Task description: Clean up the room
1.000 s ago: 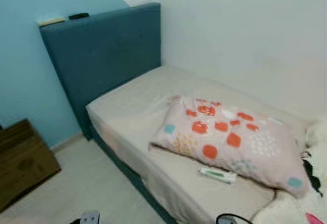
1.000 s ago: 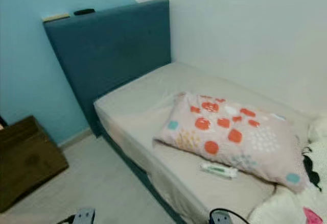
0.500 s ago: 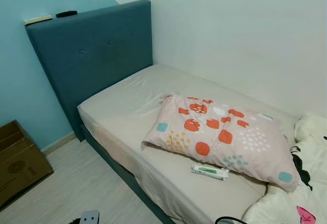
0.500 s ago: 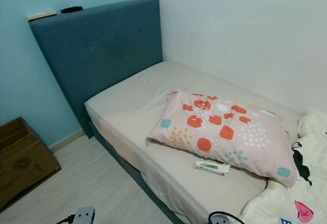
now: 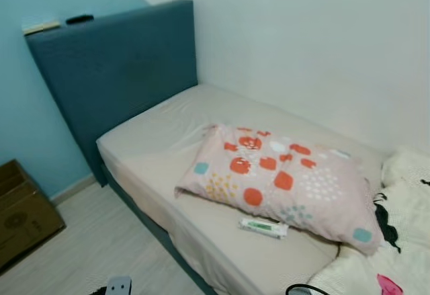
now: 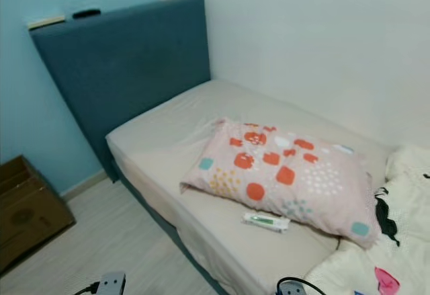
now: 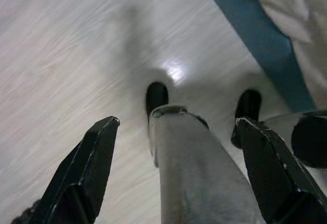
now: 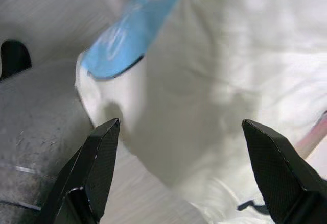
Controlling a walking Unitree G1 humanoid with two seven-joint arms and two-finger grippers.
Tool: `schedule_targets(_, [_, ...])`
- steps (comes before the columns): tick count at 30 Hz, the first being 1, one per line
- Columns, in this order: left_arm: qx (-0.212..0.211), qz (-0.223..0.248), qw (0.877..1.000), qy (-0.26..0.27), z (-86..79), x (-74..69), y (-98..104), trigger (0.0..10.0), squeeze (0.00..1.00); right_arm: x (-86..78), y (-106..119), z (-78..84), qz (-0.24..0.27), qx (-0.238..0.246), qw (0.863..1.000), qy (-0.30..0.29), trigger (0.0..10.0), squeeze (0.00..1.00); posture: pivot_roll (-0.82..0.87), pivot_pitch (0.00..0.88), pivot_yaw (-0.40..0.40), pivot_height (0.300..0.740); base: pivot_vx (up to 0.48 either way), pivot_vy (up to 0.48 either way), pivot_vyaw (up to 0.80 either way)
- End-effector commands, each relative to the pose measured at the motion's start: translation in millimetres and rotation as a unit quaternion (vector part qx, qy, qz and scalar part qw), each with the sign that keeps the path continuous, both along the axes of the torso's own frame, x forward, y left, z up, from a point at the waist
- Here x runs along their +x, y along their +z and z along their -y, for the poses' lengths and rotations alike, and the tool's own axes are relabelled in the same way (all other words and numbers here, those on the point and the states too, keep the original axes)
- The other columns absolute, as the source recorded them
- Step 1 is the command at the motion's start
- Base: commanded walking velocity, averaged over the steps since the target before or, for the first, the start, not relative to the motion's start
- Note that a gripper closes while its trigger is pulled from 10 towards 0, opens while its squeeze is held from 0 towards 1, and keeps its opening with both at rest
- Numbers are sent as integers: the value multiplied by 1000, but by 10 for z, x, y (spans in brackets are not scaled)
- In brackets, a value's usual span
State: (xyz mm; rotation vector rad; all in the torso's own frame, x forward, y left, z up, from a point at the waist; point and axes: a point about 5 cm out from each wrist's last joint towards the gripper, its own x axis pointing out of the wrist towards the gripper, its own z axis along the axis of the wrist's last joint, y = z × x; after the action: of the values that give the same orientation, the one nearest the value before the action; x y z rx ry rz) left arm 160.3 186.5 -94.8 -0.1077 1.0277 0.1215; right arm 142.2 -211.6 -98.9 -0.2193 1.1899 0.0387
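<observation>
Head views – bed: you face a bed [image 5: 161, 140] with a teal headboard [image 5: 114, 66]; take the patterned pillow [image 5: 282, 184] as your landmark.
Head views – tube: a small white-and-green tube [image 5: 263, 227] lies on the sheet just beside the pillow's near edge, toward the mattress edge. This is the likeliest thing to tidy.
Head views – bedding: a white blanket [image 6: 376, 255] is bunched against the pillow's end, the one away from the headboard.
Head views – floor: a cardboard box [image 5: 23, 211] sits well apart from the pillow, beyond the headboard end.
Left wrist view – left gripper [image 7: 179, 147]: fingers spread wide, holding nothing, hanging over the pale floor beside the robot's leg.
Right wrist view – right gripper [image 8: 179, 147]: fingers spread and empty, over the white blanket with a blue patch.
Handling – tube: judge it light, smooth and slightly squashy – pinch it across the middle, gently.
Handling – pillow: soft and bulky; grip a corner, not the belly.
</observation>
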Motion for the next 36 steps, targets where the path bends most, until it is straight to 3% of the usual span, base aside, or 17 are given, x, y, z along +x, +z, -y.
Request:
schedule_targets(1, [-2,6,1000,5,-22,12,9,10000,0,135,40,-74,32,19,999,-17,10000,0,-52,15,-7,740,0,0,0])
schedule_targets(2, [-2,6,1000,5,-22,12,9,10000,0,135,40,-74,32,19,999,-17,10000,0,-52,15,-7,740,0,0,0])
schedule_targets(3, [-5,18,1000,1,5,70,32,10000,0,387,148,-117,85,53,994,-39,10000,0,-52,17,-7,740,0,0,0])
schedule_targets(4, [-5,18,1000,1,5,70,32,10000,0,387,148,-117,85,53,994,-39,10000,0,-52,17,-7,740,0,0,0])
schedule_targets(6, [-2,26,1000,-3,15,120,54,10000,0,644,280,-169,135,90,985,-50,10000,0,-52,17,-7,740,0,0,0])
schedule_targets(7, [-2,26,1000,-3,15,120,54,10000,0,644,280,-169,135,90,985,-50,10000,0,-52,17,-7,740,0,0,0])
schedule_targets(10, [-2,41,999,-6,25,194,88,10000,0,908,440,-232,184,125,973,-54,10000,0,-52,13,-8,740,0,0,0])
schedule_targets(13, [-15,76,997,-6,52,357,172,10000,0,1166,620,-255,224,142,962,-70,10000,0,-47,14,-10,740,0,0,0])
schedule_targets(17, [-21,93,995,-3,63,441,219,10000,0,1249,683,-259,234,145,958,-75,10000,0,-46,13,-12,740,0,0,0])
schedule_targets(18, [-27,116,993,7,51,548,285,10000,0,1326,744,-266,245,149,955,-78,10000,0,-43,12,-12,730,0,0,0])
schedule_targets(23, [-33,135,990,18,22,638,346,10000,0,1382,796,-260,261,156,949,-86,10000,0,-43,4,-9,715,0,0,0])
schedule_targets(36, [-45,148,988,29,6,682,379,10000,0,1368,784,-238,260,166,946,-106,10000,0,-44,0,-3,715,0,0,0])
